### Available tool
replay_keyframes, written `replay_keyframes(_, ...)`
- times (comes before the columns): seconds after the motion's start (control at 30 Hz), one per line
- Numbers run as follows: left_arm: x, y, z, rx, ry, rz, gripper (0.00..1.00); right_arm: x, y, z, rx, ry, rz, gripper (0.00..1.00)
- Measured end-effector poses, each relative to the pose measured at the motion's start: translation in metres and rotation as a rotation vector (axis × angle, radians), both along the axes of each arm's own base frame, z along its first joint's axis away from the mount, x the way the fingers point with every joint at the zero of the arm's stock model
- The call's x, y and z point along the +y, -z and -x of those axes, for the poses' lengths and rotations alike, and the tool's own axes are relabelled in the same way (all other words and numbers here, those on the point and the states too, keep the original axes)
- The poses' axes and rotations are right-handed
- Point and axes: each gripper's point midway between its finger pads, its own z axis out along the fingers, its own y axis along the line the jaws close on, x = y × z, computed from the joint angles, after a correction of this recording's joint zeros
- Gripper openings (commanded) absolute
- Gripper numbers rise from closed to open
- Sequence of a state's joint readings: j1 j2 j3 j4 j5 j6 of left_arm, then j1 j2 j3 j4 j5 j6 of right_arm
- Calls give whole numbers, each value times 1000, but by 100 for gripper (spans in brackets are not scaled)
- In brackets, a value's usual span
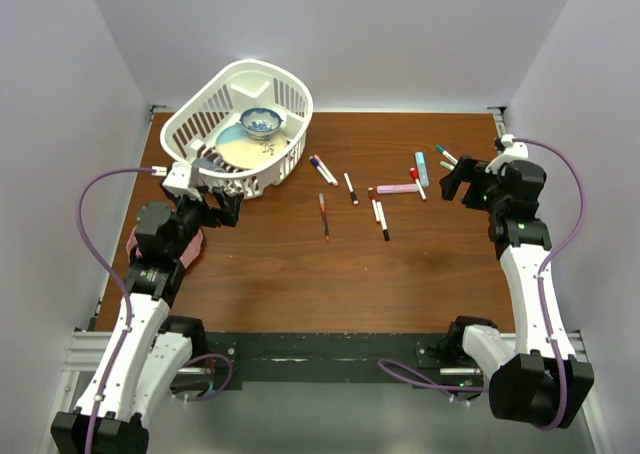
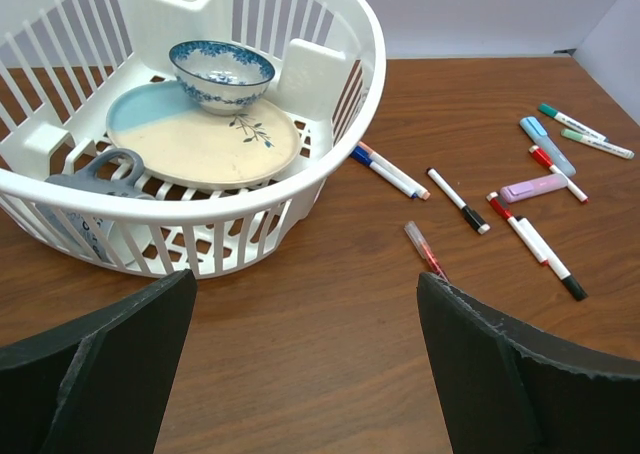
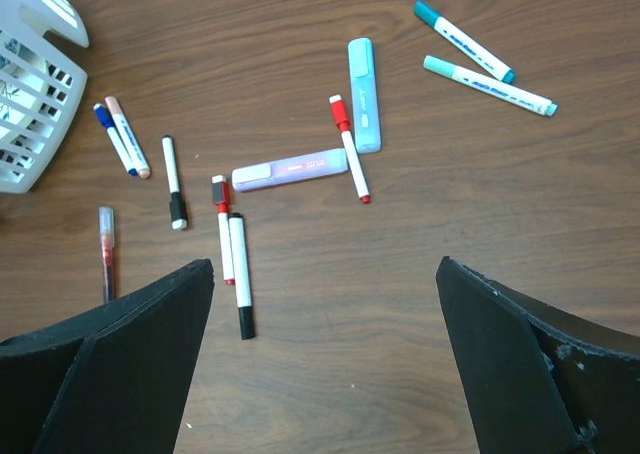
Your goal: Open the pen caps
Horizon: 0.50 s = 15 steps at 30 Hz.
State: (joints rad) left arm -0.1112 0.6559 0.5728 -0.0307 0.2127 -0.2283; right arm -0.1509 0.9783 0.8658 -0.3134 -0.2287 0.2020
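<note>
**Eleven capped pens, two wide-open pincers**

By the table's (image 1: 300,274) left edge the left gripper (image 2: 305,284) stands with its jaws spread wide and holds nothing. The right gripper (image 3: 322,269), by the right edge, is the same.

Eleven pens (image 3: 240,264) lie flat mid-table toward the right, with the pen caps (image 3: 427,12) seated on them. Nearest are one clear red pen (image 3: 106,254) and two white ones side by side. Farther on are one black-tipped pen, a blue-and-peach pair, one lilac highlighter (image 3: 290,169), one red pen and one light-blue highlighter (image 3: 362,94). Two teal pens (image 3: 488,84) lie toward the far right corner.

At the far left corner, one white basket (image 2: 330,139) holds one plate (image 2: 200,149) and one bowl (image 2: 222,74).
</note>
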Motion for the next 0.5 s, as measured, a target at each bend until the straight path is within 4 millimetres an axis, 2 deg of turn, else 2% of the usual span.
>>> replay_keyframes(0.23, -3, -2, 1, -9, 17, 3, 98, 13, -2, 0, -28, -97, 5, 99)
replay_keyframes(0.5, -7, -4, 3, -17, 40, 6, 98, 57, 17, 19, -76, -472, 63, 99)
